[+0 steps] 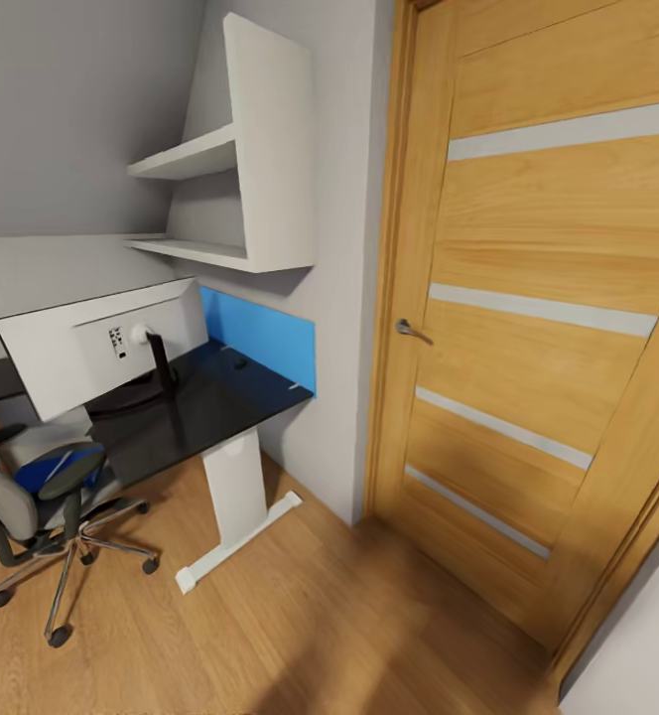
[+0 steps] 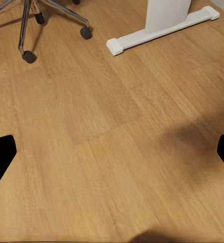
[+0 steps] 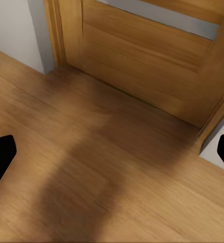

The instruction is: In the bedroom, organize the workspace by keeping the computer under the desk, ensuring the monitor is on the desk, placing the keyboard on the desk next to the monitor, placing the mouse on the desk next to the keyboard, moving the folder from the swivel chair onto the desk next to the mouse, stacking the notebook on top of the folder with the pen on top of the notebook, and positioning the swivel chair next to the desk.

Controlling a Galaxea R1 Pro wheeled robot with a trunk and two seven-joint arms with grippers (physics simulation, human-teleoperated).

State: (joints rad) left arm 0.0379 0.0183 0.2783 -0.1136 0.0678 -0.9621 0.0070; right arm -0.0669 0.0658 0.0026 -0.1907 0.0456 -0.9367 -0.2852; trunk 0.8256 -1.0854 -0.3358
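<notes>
A glossy black worktop (image 1: 205, 412) stands at the left against a grey wall, resting on a white leg (image 1: 235, 492) with a long foot. The monitor (image 1: 101, 343) sits on it, its pale back facing the viewer, with a small dark mouse (image 1: 239, 363) farther right near a blue panel (image 1: 260, 338). The swivel chair (image 1: 37, 497) stands just left of the worktop, a blue folder (image 1: 57, 467) on its seat. White shelves (image 1: 235, 159) hang above. A wooden door (image 1: 538, 338) fills the right. The left claw (image 2: 112, 159) and right claw (image 3: 112, 159) both hang released above bare wooden floor (image 1: 300, 636).
</notes>
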